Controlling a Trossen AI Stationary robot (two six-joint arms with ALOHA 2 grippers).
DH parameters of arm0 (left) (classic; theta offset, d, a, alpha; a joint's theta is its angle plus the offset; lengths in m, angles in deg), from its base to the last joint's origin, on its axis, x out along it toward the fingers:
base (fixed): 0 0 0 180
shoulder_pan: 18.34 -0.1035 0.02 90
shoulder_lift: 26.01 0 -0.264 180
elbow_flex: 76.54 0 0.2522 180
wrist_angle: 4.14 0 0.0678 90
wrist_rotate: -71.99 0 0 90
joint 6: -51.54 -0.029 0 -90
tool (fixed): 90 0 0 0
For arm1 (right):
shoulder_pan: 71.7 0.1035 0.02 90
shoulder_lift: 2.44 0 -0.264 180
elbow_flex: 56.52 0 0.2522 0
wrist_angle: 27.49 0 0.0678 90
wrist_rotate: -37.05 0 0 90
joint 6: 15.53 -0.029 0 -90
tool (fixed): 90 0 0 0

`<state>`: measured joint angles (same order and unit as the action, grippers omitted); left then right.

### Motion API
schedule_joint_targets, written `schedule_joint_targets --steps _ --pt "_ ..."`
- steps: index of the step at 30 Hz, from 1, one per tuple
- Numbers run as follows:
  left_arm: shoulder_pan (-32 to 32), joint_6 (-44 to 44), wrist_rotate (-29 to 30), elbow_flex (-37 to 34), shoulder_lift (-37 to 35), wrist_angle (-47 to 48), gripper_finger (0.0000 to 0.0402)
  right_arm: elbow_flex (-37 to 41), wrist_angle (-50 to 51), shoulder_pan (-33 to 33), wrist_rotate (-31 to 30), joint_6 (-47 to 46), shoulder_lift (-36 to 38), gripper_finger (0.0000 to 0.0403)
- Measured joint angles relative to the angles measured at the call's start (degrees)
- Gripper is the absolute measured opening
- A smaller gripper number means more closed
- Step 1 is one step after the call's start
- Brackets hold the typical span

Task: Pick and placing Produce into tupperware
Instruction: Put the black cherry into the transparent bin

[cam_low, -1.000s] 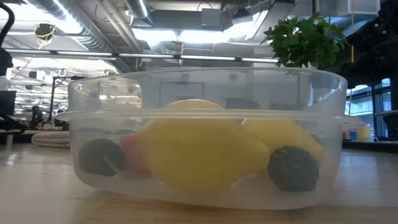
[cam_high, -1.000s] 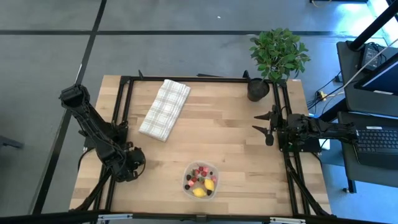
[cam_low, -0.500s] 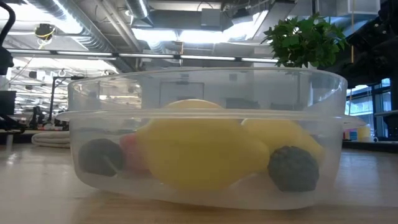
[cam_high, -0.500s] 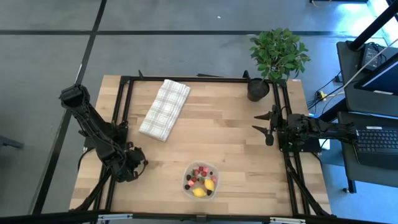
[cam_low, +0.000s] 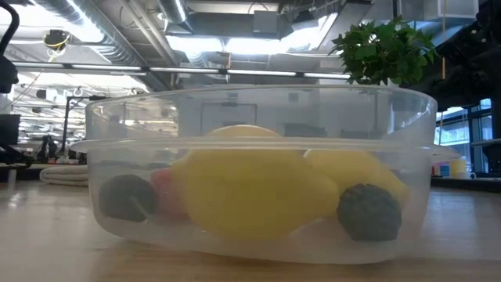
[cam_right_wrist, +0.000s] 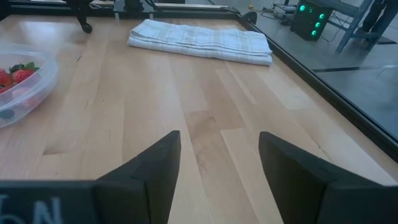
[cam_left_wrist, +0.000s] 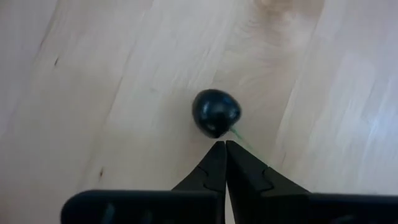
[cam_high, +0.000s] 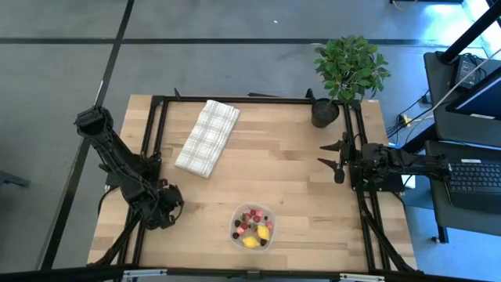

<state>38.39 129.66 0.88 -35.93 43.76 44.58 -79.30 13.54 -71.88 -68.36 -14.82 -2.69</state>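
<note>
Closed beside dark cherry (cam_left_wrist: 216, 112) stem, left hand (cam_left_wrist: 224, 147), near table edge.

You will find one change only: the left gripper (cam_left_wrist: 224, 144), low over the table (cam_left_wrist: 93, 93) near its left edge, has closed since a second ago, and its fingertips now meet just behind a dark berry (cam_left_wrist: 216, 112). The tips meet beside the berry's thin green stem (cam_left_wrist: 239, 134); the berry itself lies free on the wood.

Tupperware (cam_right_wrist: 22, 84) cut off at right wrist frame edge; berries (cam_high: 252, 222) inside (high view) too small to identify.
</note>
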Motion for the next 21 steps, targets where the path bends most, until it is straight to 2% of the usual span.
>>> schedule_joint_targets --steps 4,12,16,21 --pt "0.0 5.7 -1.3 0.0 0.0 0.1 0.0004 0.0 0.0 0.0 0.0 0.0 0.0 0.0219" --pt "0.0 17.3 -9.8 0.1 0.0 1.7 0.0005 0.0 0.0 0.0 0.0 0.0 0.0 0.0219" --pt "0.0 22.2 -10.2 0.1 -0.1 1.6 0.0005 0.0 0.0 0.0 0.0 0.0 0.0 0.0219" --pt "0.0 23.3 -10.2 0.1 -0.1 1.6 0.0005 0.0 0.0 0.0 0.0 0.0 0.0 0.0219"
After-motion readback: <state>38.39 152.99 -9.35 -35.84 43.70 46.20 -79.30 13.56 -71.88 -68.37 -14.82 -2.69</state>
